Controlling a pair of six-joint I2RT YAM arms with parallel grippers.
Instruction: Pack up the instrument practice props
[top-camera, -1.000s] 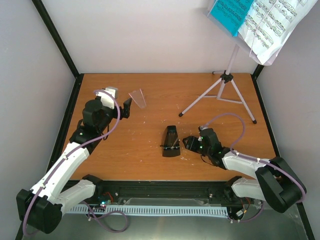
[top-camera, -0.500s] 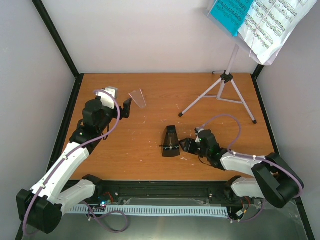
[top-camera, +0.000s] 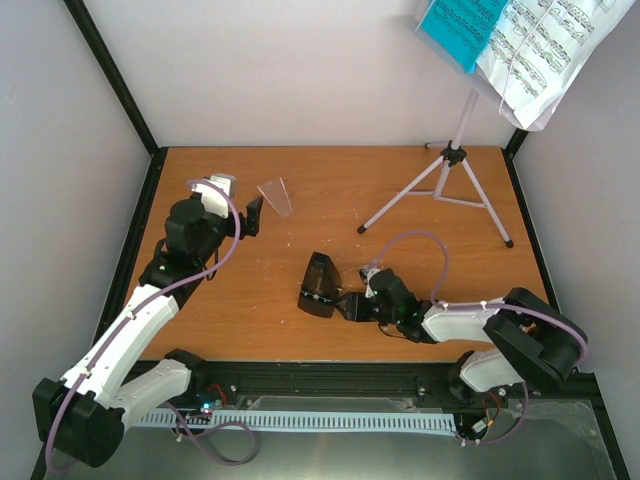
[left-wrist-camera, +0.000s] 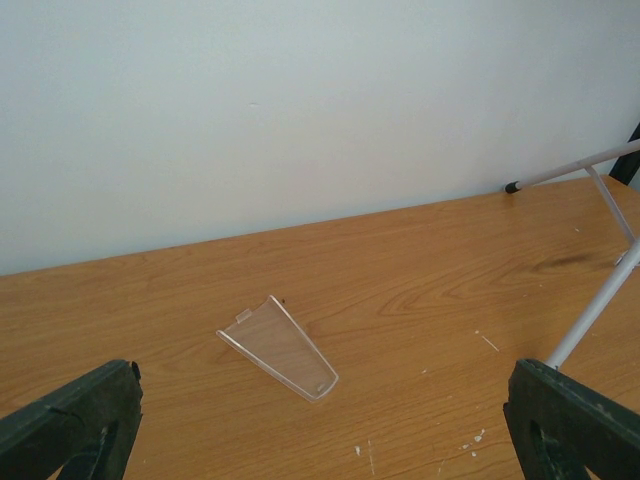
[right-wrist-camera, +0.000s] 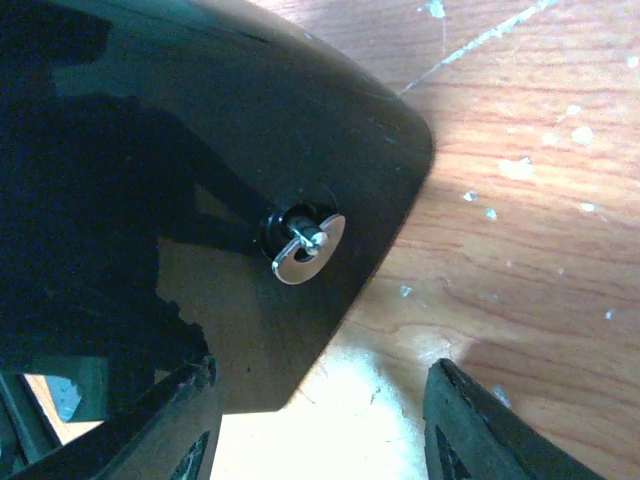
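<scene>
The small black pyramid metronome (top-camera: 320, 285) lies on the wooden table, left of centre. My right gripper (top-camera: 353, 303) is pressed against its right side. In the right wrist view the metronome (right-wrist-camera: 200, 120) fills the upper left, its silver key (right-wrist-camera: 305, 245) showing. The right gripper (right-wrist-camera: 320, 375) is open: the left finger meets the black body and the right finger stands apart over bare wood. The silver tripod music stand (top-camera: 450, 175) stands at the back right, with the teal folder (top-camera: 460, 25) and sheet music (top-camera: 545, 50) on its desk. My left gripper (top-camera: 255, 215) hangs wide open and empty.
A clear plastic cover (top-camera: 275, 196) lies flat at the back left, just ahead of the left gripper (left-wrist-camera: 322, 400), and shows as a clear trapezoid cover (left-wrist-camera: 280, 348) in the left wrist view. Tripod legs (left-wrist-camera: 600, 290) spread over the back right. Grey walls close the table's sides.
The right gripper has moved left along the table and the metronome has shifted left with it, turning slightly. The left arm and the clear cover have not moved.
</scene>
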